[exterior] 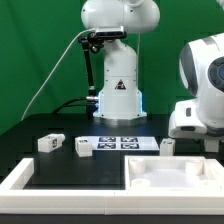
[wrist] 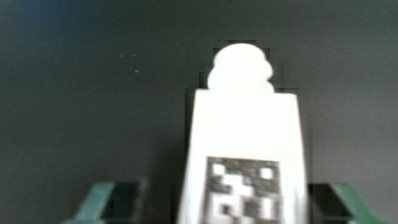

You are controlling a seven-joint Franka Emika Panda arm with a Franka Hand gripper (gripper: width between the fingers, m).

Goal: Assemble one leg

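Observation:
In the wrist view a white leg [wrist: 240, 120] with a black-and-white tag lies lengthwise between my gripper [wrist: 224, 205] fingers, its rounded end pointing away over the dark table. The green fingertips [wrist: 111, 200] stand either side of it; a dark gap shows on one side, and the other finger looks close against it. The jaws stand open around the leg. In the exterior view my arm's white hand [exterior: 195, 118] hangs low over the table at the right, and its fingers are hidden. Other legs lie there [exterior: 50, 143], [exterior: 84, 148], [exterior: 168, 146].
The marker board [exterior: 120, 142] lies in the middle of the black table. The large white square panel [exterior: 150, 166] lies at the front right. A white frame edge [exterior: 18, 178] runs along the front left. The robot base [exterior: 118, 95] stands behind.

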